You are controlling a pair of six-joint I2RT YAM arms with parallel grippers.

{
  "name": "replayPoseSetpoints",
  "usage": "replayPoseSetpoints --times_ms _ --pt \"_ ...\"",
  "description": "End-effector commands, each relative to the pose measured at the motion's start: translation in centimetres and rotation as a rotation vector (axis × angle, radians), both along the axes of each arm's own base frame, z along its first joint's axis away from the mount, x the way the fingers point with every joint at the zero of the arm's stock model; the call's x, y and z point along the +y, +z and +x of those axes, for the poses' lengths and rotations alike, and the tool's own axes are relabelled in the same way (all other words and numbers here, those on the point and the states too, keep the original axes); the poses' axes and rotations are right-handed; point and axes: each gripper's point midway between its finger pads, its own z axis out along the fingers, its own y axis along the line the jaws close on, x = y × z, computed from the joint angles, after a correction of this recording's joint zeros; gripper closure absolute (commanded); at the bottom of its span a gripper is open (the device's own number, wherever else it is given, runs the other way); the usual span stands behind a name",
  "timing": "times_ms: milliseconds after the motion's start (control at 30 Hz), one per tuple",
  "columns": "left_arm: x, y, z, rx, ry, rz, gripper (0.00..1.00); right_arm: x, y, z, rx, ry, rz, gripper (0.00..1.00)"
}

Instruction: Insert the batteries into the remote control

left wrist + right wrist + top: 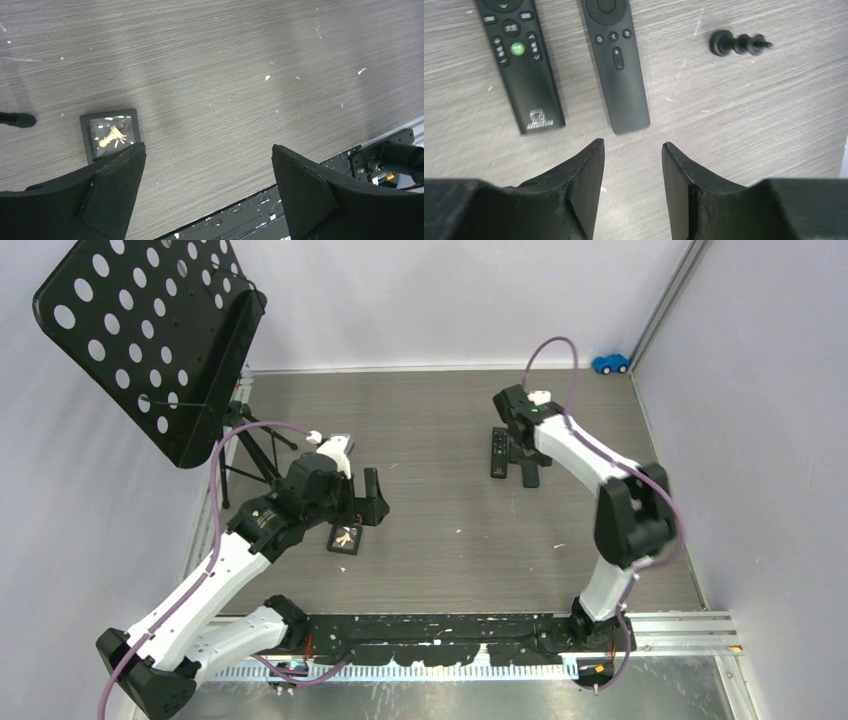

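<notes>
Right gripper hangs over the table, jaws partly apart with only the tabletop showing between them, gripping nothing. Just beyond its fingertips lie two black remotes, side by side, not touching, buttons up. In the wrist view the keypad remote, with a green button, is on the left. The plain remote lies beside it, its near end closest to the gap between the jaws. A black chess piece lies well apart to the right. Left gripper stands wide apart and empty above the table. A small black tile carrying a white pawn sits just beside one finger. Where the batteries are I cannot tell
</notes>
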Motion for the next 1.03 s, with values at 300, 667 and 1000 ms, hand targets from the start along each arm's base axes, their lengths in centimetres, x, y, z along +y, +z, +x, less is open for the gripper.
replayPoseSetpoints --times_ms 300,667,1000 --pt "-0.6 5.7 -0.3 -0.212 -0.096 -0.044 0.00 -6.0 20.8 -13.5 -0.752 -0.124 0.312 0.15" --pt "1.3 5.7 -0.1 -0.296 -0.030 -0.020 0.00 -14.5 25.8 -25.0 -1.121 -0.250 0.315 0.13" --pt "2.1 5.6 -0.4 -0.313 -0.019 -0.005 0.00 -16.1 24.9 -26.7 -1.141 -0.285 0.274 0.12"
